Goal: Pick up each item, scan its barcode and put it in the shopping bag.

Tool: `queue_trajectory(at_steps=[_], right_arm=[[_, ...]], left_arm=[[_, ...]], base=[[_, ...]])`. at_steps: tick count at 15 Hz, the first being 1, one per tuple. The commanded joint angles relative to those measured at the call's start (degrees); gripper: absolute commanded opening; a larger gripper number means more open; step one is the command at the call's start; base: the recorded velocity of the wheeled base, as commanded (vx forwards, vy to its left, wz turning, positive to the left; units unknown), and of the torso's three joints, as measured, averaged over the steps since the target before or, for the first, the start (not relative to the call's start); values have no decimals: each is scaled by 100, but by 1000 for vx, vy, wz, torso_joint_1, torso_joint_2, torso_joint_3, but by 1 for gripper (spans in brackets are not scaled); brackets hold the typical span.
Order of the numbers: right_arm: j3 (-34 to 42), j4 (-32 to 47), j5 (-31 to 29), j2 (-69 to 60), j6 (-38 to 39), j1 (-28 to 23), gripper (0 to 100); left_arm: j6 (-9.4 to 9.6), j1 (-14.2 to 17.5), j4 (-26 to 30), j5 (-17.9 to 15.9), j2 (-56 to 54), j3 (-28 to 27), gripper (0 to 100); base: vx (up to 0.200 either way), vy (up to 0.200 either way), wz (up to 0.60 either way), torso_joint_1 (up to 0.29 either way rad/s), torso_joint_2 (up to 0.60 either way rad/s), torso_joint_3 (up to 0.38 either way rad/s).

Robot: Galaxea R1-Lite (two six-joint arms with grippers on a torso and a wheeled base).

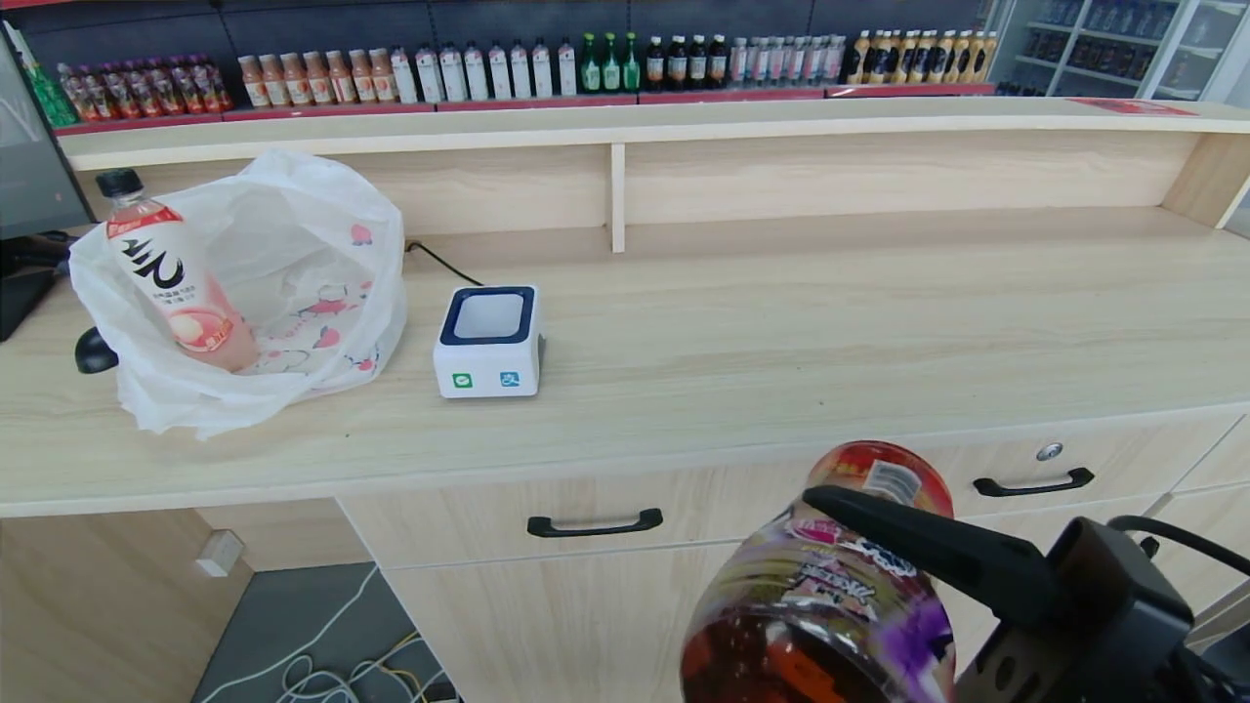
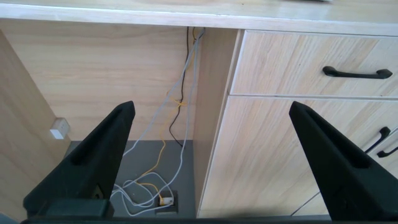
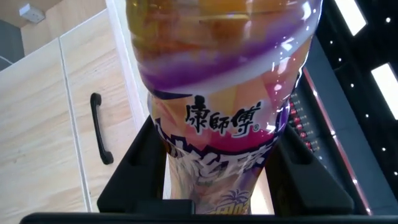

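Observation:
My right gripper (image 1: 879, 547) is shut on a dark drink bottle (image 1: 830, 596) with a purple and red label, held low in front of the counter's drawers at the lower right. In the right wrist view the bottle (image 3: 224, 93) sits between the two black fingers (image 3: 140, 162). On the counter stands a white barcode scanner (image 1: 488, 342) with a dark-rimmed window. Left of it lies a white shopping bag (image 1: 283, 283) holding a pink drink bottle (image 1: 171, 273), tilted, with a black cap. My left gripper (image 2: 211, 162) is open below the counter edge, facing the cabinet fronts, with nothing between its fingers.
The wooden counter (image 1: 781, 332) stretches right of the scanner, backed by a raised shelf (image 1: 625, 127) with a divider. Drawers with black handles (image 1: 594, 525) lie below. Cables trail on the floor (image 2: 155, 186). A black object (image 1: 95, 351) sits beside the bag. Bottles line the far shelves.

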Motion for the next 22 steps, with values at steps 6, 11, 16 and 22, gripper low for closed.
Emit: queue_trajectory(at_steps=[6,11,16,22], right_arm=[[245,-964,62,818,-478,467,0],[509,-1157,264,818,-672,431,0],[535,-1219,264,818,-742,308,0],[588,-1474,291,871,-742,185,0]], left_arm=[[-2,0,-1,1,-2,0,100],[-2,0,-1,1,-2,0,100],[-2,0,-1,1,-2,0,100],[-2,0,-1,1,-2,0,100]], base=[[0,0,0,0,0,0],[0,0,0,0,0,0],[0,0,0,0,0,0],[0,0,0,0,0,0]])
